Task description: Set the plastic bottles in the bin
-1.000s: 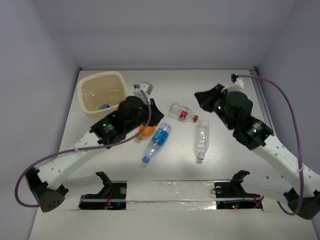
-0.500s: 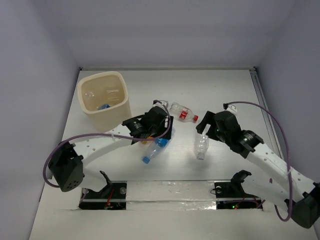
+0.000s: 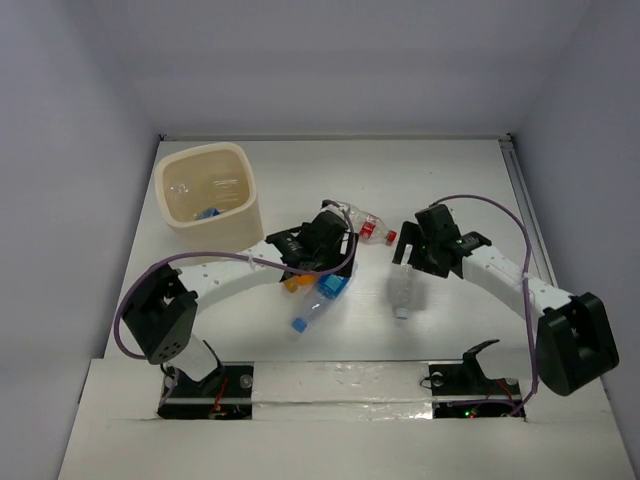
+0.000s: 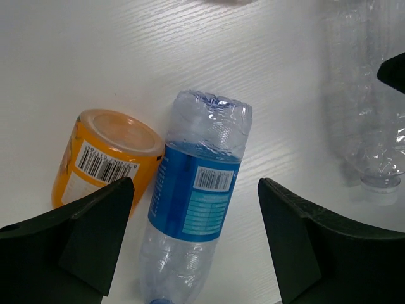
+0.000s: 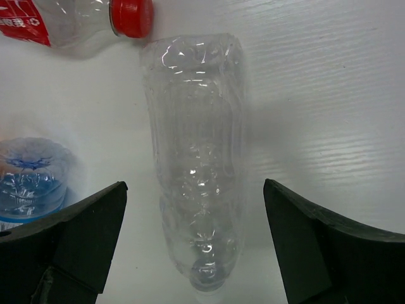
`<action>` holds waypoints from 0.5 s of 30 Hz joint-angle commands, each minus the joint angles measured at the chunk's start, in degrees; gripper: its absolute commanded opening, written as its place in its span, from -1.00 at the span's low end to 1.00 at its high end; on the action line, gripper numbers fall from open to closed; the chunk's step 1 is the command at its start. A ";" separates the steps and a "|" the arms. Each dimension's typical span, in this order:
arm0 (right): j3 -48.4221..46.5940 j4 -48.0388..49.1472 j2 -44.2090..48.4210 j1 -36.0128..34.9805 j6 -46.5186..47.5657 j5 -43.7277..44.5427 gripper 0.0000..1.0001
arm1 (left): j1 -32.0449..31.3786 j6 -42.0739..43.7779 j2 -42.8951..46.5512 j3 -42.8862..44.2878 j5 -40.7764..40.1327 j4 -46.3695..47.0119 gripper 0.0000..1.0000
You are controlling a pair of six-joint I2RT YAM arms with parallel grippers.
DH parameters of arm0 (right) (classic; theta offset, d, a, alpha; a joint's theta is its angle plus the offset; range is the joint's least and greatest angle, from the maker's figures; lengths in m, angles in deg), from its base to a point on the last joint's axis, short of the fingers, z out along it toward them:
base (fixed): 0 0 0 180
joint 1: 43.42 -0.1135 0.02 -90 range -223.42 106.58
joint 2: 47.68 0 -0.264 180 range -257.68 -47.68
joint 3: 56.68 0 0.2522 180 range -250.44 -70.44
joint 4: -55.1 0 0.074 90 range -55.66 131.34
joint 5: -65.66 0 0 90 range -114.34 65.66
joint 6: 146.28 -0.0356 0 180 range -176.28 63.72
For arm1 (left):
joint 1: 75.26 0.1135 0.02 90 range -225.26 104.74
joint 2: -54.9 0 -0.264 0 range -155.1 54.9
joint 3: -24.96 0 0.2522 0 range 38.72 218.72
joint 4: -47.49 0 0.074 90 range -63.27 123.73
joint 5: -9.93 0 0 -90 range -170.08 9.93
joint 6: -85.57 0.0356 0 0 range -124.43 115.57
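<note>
- The left gripper [image 4: 195, 190] has its jaws spread wide and grips nothing; it hangs low over the table [image 3: 450, 180], near the middle.
- The blue-labelled bottle [image 4: 193, 209] lies on its side between those two fingers, touching neither. Its domed base points away from the wrist camera and its neck runs out of the bottom of that view.
- That bottle is clear and ribbed, with a blue wrap label carrying a barcode.
- The orange bottle [image 4: 107, 158] lies right up against it (whether the two touch I cannot tell), partly hidden by one finger. It is short and squat, with a barcode on its side.
- The right gripper [image 5: 195, 187] is likewise spread wide, with nothing pinched.
- The clear bottle [image 5: 196, 145] lies lengthwise in the gap, free of both fingers. It is dented and has no label.
- Just past its base lies the red-capped bottle [image 5: 57, 22], clear with a red label.
- The bin [image 3: 218, 228] stands upright at the table's far left, well apart from both grippers. It is cream, and something blue shows inside.
</note>
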 commanded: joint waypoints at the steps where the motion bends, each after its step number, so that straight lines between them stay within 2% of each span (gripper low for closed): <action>1: -3.33 3.58 -3.72 1.20 3.52 -2.53 0.86 | -0.55 1.67 -2.22 2.31 0.31 2.34 0.55; 15: -2.19 5.25 -9.53 2.87 4.93 -3.94 0.68 | -3.71 2.03 -9.08 3.71 2.07 5.06 0.54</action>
